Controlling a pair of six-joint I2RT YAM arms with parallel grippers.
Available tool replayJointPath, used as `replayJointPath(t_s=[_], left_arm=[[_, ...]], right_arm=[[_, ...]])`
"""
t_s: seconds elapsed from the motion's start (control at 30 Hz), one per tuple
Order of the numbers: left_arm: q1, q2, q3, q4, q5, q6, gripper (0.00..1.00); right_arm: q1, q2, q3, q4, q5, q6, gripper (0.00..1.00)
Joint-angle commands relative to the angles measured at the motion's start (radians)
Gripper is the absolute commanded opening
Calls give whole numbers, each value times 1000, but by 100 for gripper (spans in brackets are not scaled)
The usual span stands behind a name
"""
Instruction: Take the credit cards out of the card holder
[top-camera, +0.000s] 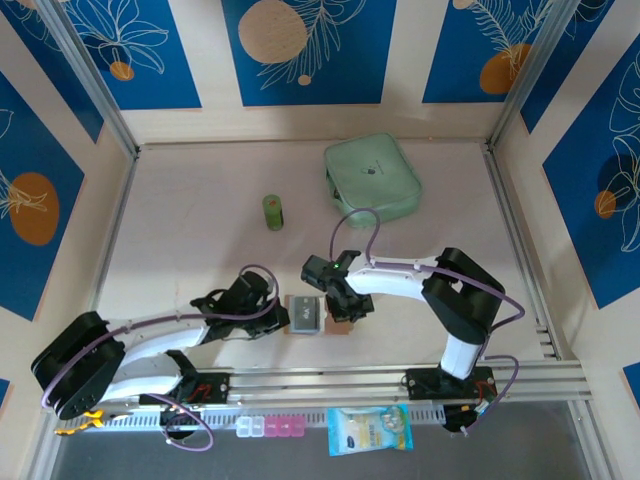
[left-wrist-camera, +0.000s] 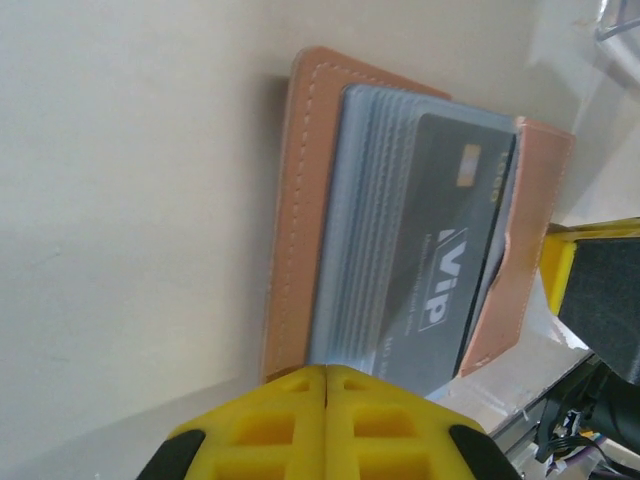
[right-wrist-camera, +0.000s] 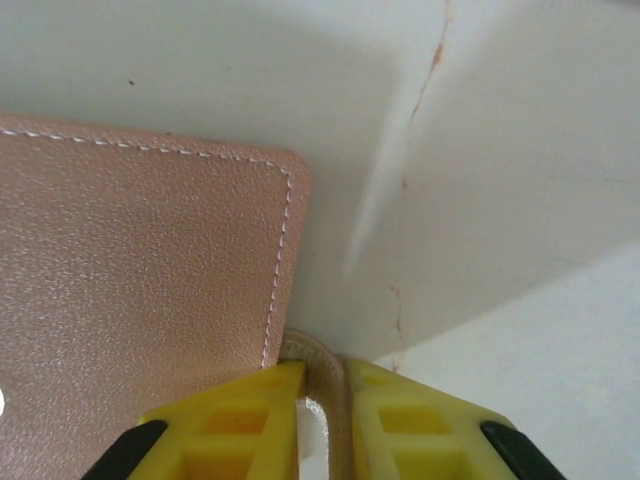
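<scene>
My left hand (left-wrist-camera: 327, 385) rests closed and empty at the card holder's (left-wrist-camera: 295, 200) edge; my right hand (right-wrist-camera: 323, 385), narrowly closed on its tab (right-wrist-camera: 318, 355), should hold the flap (right-wrist-camera: 130, 280) flat.

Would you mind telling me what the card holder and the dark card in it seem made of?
The card holder looks like leather or imitation: grained matte tan-pink skin, pale stitching. The dark card seems plastic: thin, smooth, slightly glossy, printed.
</scene>
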Motion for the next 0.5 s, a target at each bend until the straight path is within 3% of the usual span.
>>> replayJointPath(t_s=[0.0,0.17,0.47], left_arm=[[-4,-10,-25,-35,-18,17,0],[-4,-9,-44,-45,-35,22,0],[-3,-17,-54,-45,-30,18,0]], right_arm=[[13,22,23,-2,25,0,22],[32,33,30,-18,41,6,26],[51,14,45,-55,67,21,40]])
